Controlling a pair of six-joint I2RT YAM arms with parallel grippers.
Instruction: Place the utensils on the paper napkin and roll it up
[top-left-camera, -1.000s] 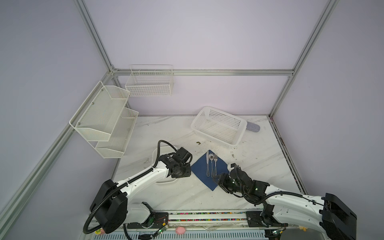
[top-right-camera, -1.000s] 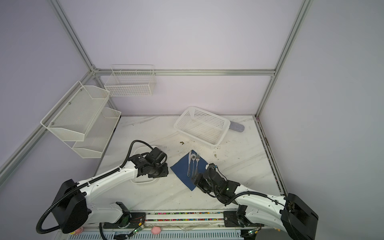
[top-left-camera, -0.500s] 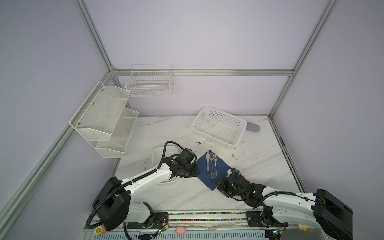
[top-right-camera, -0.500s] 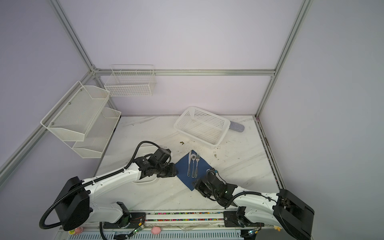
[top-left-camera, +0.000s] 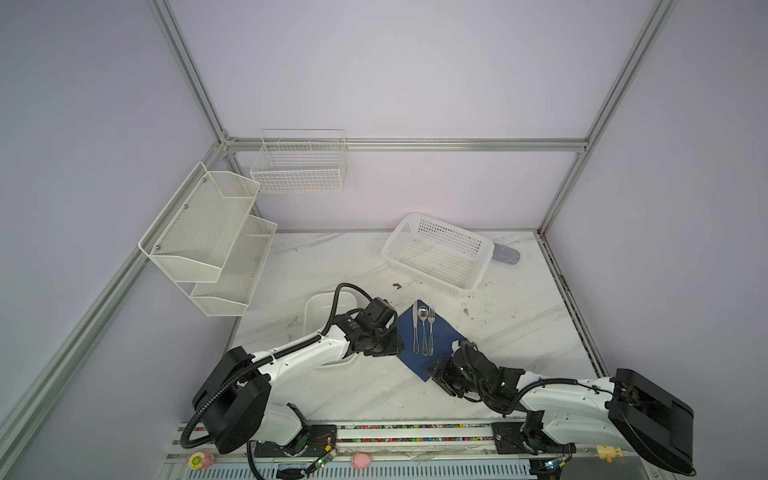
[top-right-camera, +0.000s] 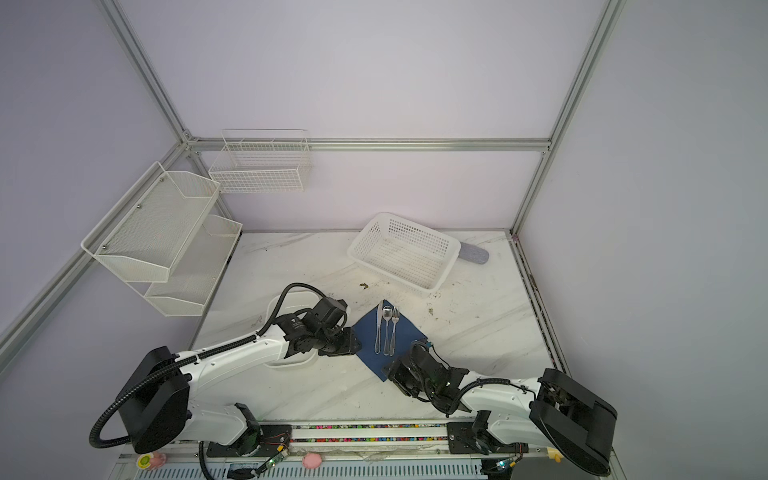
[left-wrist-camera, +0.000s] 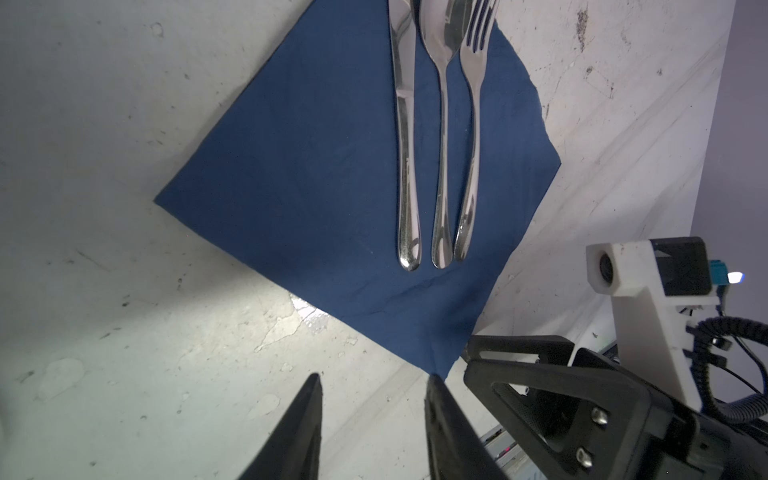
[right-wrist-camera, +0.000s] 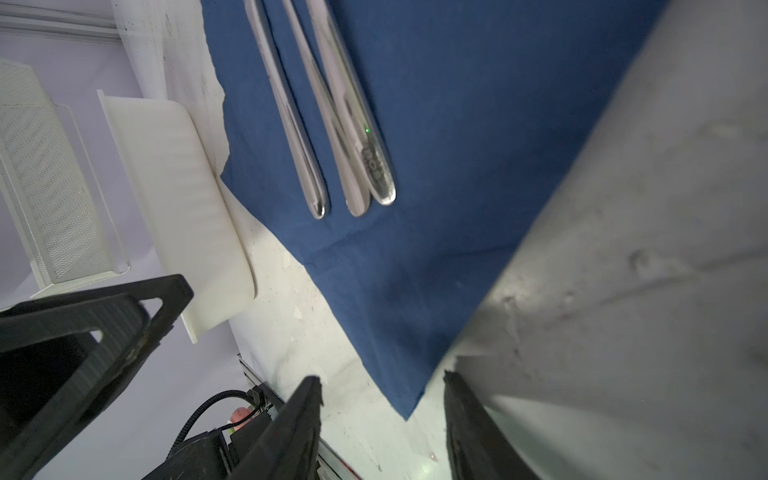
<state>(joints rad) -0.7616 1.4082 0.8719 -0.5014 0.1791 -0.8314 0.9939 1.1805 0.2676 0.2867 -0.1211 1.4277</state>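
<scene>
Presently, three slim silver metal utensils (left-wrist-camera: 443, 124) lie side by side on the navy-blue square paper napkin (left-wrist-camera: 311, 166). The left gripper (left-wrist-camera: 374, 376) and right gripper (right-wrist-camera: 380, 376), both parted and empty, flank its front corner.

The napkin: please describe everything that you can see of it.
The napkin is a navy-blue square of thin matte paper, unrolled and flat on the table, one corner toward the front. It has faint creases and uneven edges. The knife, spoon and fork lie side by side on it. In the right wrist view its near corner shows within the open right end effector, ungripped.
</scene>
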